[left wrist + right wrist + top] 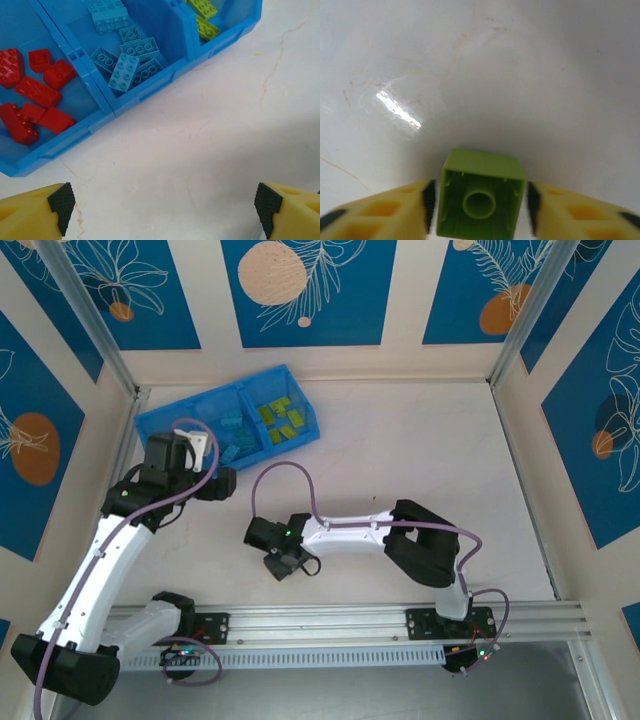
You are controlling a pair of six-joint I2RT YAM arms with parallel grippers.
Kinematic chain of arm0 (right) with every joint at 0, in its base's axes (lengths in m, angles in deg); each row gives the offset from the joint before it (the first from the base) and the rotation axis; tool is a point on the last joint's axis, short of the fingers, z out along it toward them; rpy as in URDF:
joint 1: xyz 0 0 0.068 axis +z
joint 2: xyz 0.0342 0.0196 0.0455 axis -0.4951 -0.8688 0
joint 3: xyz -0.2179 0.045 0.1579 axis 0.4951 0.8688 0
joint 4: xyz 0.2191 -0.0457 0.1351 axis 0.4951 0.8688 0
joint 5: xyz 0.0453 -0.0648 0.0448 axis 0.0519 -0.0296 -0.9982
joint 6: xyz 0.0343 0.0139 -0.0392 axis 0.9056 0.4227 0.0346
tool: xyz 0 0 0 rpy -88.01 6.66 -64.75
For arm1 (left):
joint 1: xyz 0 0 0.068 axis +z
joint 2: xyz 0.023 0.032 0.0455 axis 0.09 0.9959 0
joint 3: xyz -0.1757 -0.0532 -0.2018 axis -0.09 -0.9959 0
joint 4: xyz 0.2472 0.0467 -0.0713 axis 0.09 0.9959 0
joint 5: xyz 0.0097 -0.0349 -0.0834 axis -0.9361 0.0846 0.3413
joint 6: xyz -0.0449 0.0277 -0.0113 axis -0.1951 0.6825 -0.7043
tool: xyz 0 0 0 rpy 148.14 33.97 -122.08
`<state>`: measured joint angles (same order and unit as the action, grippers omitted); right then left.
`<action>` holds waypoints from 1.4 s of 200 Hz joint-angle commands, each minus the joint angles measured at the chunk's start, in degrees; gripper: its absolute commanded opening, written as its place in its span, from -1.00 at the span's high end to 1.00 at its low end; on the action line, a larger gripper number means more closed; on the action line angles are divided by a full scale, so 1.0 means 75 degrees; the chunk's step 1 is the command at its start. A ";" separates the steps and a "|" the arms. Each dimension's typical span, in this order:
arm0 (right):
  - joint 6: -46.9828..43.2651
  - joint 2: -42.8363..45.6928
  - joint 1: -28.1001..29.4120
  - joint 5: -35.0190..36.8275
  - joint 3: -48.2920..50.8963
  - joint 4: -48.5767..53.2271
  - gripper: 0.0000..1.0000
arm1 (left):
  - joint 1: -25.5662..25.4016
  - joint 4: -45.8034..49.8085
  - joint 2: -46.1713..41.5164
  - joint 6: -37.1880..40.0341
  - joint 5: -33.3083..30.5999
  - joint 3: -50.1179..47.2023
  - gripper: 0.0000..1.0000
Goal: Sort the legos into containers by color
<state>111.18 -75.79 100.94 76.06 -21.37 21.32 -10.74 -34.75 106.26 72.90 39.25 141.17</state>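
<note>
Yellow-green brick (482, 172) is sitting between the right hand's closing fingers, seemingly the last one awaiting delivery; just ahead of the wide-spread left hand (161, 202), the bin (145, 97) is already holding red, blue and green bricks (123, 72) separately.

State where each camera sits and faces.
Top external: above and behind, looking down on table, bin, left arm, right arm.
Left wrist: on left arm, facing bin's near wall; open left tool at bottom.
Right wrist: on right arm, facing table; right tool is closing around a green brick.
Shared: top and left wrist both show the bin.
</note>
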 commanded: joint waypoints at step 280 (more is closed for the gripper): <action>-0.1415 -0.2408 -0.4465 -0.0652 -0.8080 0.0636 -0.31 | 0.0035 -0.0749 -0.0869 -0.0156 0.2245 -0.0451 -1.00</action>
<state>102.72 -105.01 67.06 72.65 -88.84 23.57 -10.71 -36.21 103.29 79.91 53.59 137.66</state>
